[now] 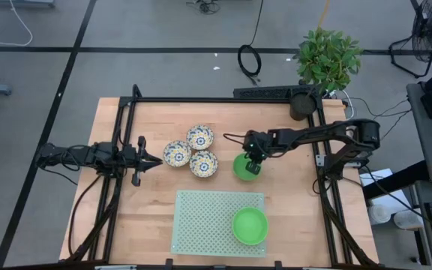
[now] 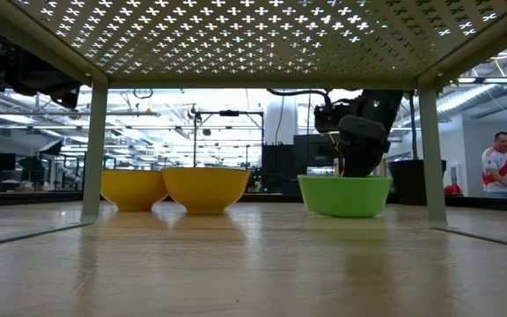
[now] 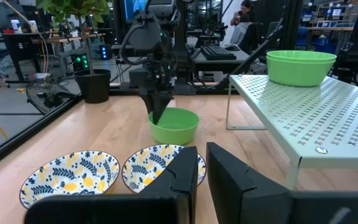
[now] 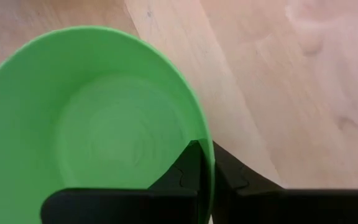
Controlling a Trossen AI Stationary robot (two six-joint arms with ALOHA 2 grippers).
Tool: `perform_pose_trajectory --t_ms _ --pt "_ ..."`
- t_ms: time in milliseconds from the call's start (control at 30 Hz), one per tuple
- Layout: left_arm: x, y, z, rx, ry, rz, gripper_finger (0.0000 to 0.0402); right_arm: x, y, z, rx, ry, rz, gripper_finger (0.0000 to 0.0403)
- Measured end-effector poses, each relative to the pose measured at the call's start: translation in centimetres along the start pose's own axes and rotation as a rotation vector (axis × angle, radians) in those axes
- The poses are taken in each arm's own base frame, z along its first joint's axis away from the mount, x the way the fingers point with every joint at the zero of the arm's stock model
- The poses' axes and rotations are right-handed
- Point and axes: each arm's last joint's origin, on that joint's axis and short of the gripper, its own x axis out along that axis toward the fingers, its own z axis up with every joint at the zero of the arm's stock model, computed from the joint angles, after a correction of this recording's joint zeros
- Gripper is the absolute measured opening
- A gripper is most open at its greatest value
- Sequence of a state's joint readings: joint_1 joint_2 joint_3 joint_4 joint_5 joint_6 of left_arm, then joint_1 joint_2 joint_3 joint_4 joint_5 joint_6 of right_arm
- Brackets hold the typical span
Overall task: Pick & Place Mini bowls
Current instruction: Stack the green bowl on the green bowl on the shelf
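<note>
the right gripper (image 1: 253, 166) is pinched shut on the rim of a green bowl (image 1: 242, 166) that sits on the wooden table (image 1: 126, 217), one finger inside the bowl and one outside. a second green bowl (image 1: 250, 225) rests on the raised perforated mat (image 1: 201, 221). three patterned bowls (image 1: 190, 151) cluster just beside the left gripper (image 1: 156, 161), whose fingers are nearly closed, holding nothing.

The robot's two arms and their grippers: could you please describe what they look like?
Both arms are dark, nearly black, built of slim jointed segments with black cables running along them. The left gripper ends in two flat, dark, angular fingers. The right gripper has matching dark fingers with a stepped inner edge, and small green lights glow near its wrist.
</note>
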State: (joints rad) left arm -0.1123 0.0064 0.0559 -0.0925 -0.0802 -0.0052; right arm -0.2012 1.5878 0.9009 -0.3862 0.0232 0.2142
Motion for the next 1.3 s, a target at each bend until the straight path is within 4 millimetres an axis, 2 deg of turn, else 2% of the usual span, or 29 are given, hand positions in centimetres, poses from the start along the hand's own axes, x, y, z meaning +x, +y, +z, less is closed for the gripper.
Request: perform_pose_trajectory --t_ms 1033,1300 --pt "0.0 0.0 0.0 0.000 0.000 0.000 0.0037 -7.5 0.0 0.7 0.009 -0.282 0.060 0.0001" --pt "0.0 0.0 0.0 0.000 0.000 -0.001 0.0037 -8.9 -0.1 0.7 -0.016 -0.341 0.069 0.0001"
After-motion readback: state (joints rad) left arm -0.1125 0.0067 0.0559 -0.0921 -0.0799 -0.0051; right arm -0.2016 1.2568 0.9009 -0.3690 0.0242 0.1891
